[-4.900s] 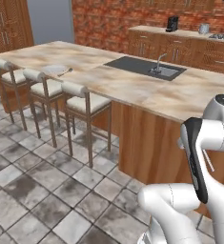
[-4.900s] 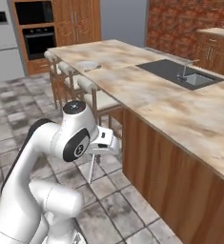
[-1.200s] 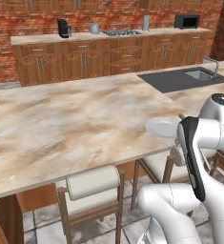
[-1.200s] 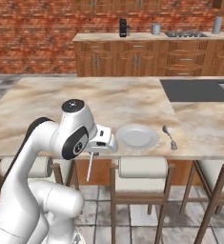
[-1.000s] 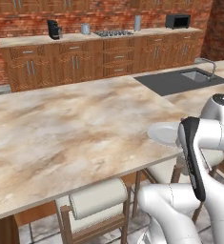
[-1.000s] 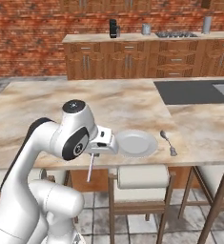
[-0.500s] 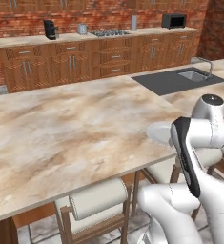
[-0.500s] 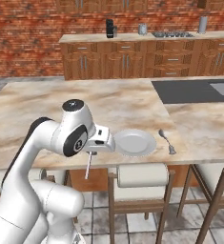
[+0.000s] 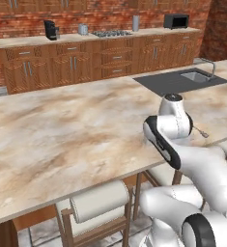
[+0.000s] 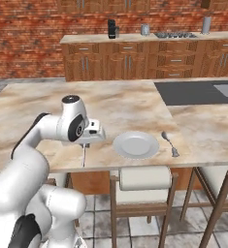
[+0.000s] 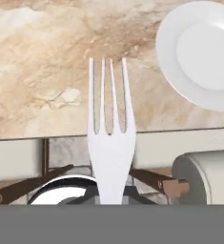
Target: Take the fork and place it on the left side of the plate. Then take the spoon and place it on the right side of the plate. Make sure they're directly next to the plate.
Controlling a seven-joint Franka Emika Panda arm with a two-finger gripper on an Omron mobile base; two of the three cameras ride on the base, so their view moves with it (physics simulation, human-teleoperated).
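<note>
My gripper is shut on the fork, a slim grey one that hangs tines-down just past the counter's front edge. It hangs left of the white plate, apart from it. In the hand view the fork rises up the middle, its tines over the marble, and the plate lies at the upper right. The small grey spoon lies on the counter right of the plate, a short gap away. In the left base view my arm hides the plate, and the spoon's handle shows beside the arm.
A padded stool stands under the counter's front edge below the plate, with another further left. A dark sink is set in the counter at the far right. The marble counter stretches bare to the left.
The base has driven, so both base views have shifted. My arm has reached forward and up, carrying the fork to the counter's front edge left of the plate. The gripper stays shut.
</note>
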